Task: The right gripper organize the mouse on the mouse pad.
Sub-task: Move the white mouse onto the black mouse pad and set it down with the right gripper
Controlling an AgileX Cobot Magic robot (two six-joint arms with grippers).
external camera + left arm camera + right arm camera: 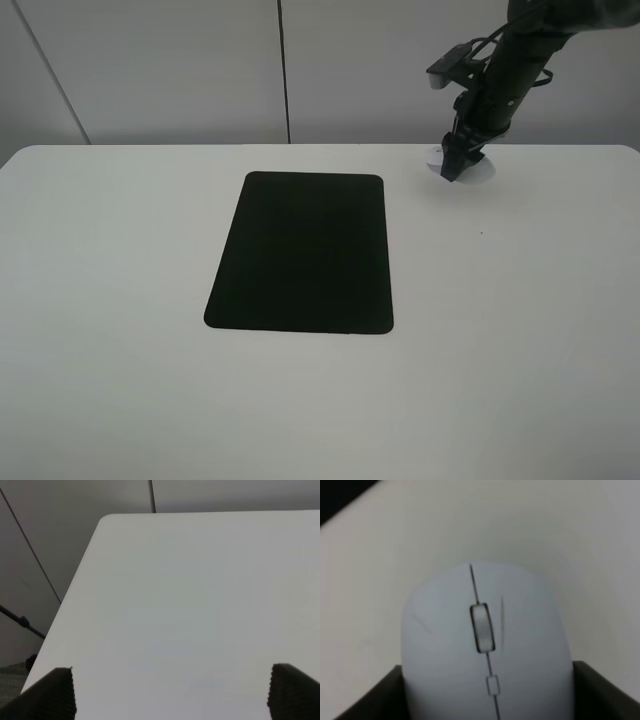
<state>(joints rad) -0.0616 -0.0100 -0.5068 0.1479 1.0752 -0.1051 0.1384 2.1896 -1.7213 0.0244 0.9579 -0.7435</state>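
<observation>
The white mouse (478, 171) sits at the back right of the white table (120, 300), mostly hidden by my right gripper (452, 166), which comes down on it from above. In the right wrist view the mouse (485, 645), grey wheel up, fills the gap between the two black fingers (367, 697) of the right gripper (487, 692), which is shut on its sides. Whether it is off the table I cannot tell. The black mouse pad (305, 250) lies flat mid-table, left of the mouse and apart from it. My left gripper (172, 690) hangs open over bare table.
The table's back edge (560, 146) runs just behind the mouse, with a grey wall beyond. In the left wrist view the table's rounded corner (102, 520) and side edge show, with floor below. A dark corner (335, 492), likely the pad, shows in the right wrist view.
</observation>
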